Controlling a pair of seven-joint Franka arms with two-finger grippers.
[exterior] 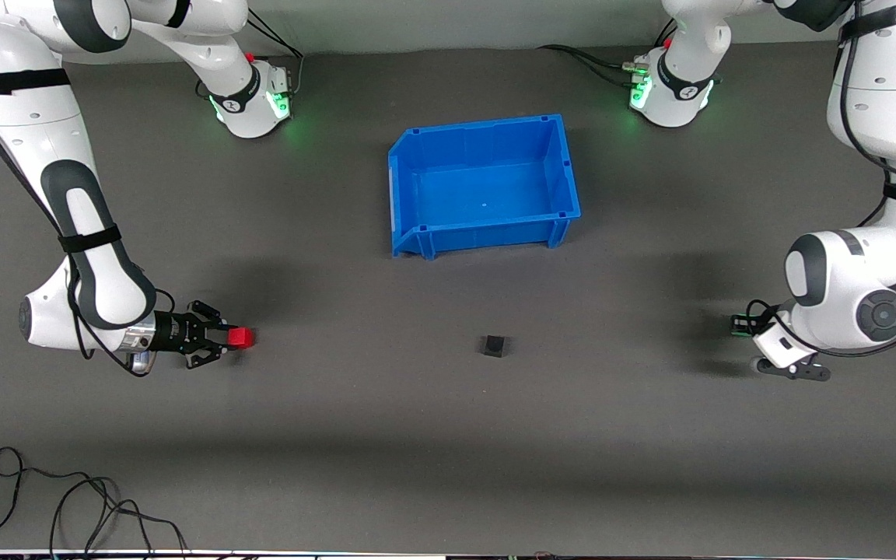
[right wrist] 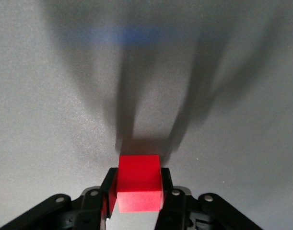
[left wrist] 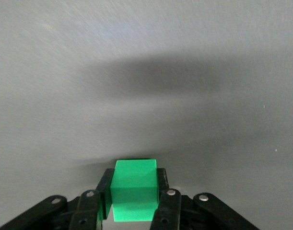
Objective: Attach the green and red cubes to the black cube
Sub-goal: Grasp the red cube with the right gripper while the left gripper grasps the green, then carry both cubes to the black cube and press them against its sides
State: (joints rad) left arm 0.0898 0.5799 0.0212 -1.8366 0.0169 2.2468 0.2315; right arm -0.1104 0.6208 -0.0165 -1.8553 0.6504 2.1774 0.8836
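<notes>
red shows between the fingers of the right gripper [exterior: 232,337]: the red cube [exterior: 241,337] is pinched there, low over the dark grey table [exterior: 448,435] at the right arm's end. in the right wrist view the two black fingers [right wrist: 107,189] press flat against opposite faces of the red cube [right wrist: 138,183], narrowed to the cube's width, with the cube's shadow on the mat just ahead of it.

the left gripper [exterior: 742,325] is over the left arm's end of the table, mostly hidden under its own wrist in the front view, where only a sliver of the green cube [exterior: 738,324] peeks out. the left wrist view shows it plainly: the green cube [left wrist: 134,190] is clamped between that gripper's fingers [left wrist: 106,189], pads tight on both sides.

the black cube [exterior: 494,345] sits alone on the table between the two grippers, well apart from each, somewhat closer to the left one. the blue bin [exterior: 404,175] stands farther from the front camera than the black cube, between the two arm bases.
</notes>
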